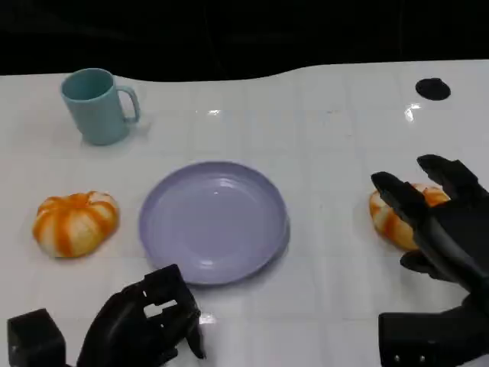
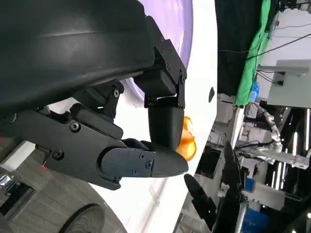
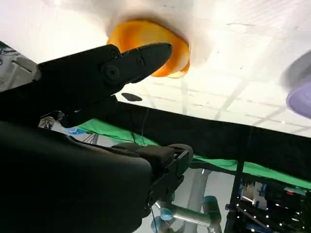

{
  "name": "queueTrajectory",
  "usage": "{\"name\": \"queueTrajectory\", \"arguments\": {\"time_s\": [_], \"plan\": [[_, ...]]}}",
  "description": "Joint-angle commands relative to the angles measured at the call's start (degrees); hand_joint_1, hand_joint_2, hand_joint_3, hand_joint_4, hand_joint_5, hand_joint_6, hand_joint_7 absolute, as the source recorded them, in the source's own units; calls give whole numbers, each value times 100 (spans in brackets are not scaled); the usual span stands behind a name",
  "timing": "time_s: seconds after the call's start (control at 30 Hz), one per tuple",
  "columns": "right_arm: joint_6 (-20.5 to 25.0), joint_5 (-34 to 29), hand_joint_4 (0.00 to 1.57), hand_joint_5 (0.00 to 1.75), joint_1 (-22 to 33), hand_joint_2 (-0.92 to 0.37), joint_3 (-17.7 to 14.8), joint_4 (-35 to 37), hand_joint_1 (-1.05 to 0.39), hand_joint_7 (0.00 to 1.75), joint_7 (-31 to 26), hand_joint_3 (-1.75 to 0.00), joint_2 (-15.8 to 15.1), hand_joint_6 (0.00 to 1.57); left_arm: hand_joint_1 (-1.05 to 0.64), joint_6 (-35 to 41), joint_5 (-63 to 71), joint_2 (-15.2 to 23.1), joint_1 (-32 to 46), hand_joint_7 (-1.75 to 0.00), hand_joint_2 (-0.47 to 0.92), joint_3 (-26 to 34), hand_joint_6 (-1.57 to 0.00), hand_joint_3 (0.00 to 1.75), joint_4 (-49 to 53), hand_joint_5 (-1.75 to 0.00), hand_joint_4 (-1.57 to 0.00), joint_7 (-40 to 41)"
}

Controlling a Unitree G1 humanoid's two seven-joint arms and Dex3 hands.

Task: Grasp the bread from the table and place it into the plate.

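Two orange-and-white striped bread rolls lie on the white table. One bread (image 1: 75, 222) sits left of the lilac plate (image 1: 214, 222), which holds nothing. The other bread (image 1: 388, 217) (image 3: 151, 40) (image 2: 186, 141) lies to the plate's right, partly hidden by my right hand (image 1: 442, 222). That hand hovers over it with fingers (image 3: 121, 68) spread apart, gripping nothing. My left hand (image 1: 145, 321) stays near the table's front edge, below the plate, fingers curled in with nothing in them. The plate's rim (image 2: 177, 22) (image 3: 301, 99) shows in both wrist views.
A teal mug (image 1: 99, 105) stands at the back left, handle pointing right. A small black round mark (image 1: 432, 89) lies at the back right of the table. The table's far edge meets a dark backdrop.
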Motion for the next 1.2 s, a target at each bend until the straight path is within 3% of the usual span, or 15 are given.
{"name": "queueTrajectory", "arguments": {"time_s": [0.03, 0.33, 0.63, 1.2], "plan": [[101, 75, 0, 33, -273, -81, 101, 344, -51, 1, 40, 0, -21, 22, -60, 19, -13, 55, 14, -148, 84, 39, -71, 36, -21, -175, -78, 24], [102, 147, 0, 43, -887, -81, 405, 1396, -63, 1, -178, 0, 12, 23, -59, 33, -25, 44, 31, -148, 84, 42, -71, 37, -48, -175, -77, 17], [116, 293, 4, 44, -1501, -79, 767, 2514, -62, 2, -303, 0, 197, 26, -59, 24, -31, 55, 49, -147, 84, 50, -71, 37, -63, -175, -78, 6], [80, 796, 24, 17, -2396, -74, 1302, 4356, -56, 1, -464, 0, 629, 32, -60, 41, -14, 45, 152, -148, 84, 24, -71, 38, -224, -175, -78, 42]]}}
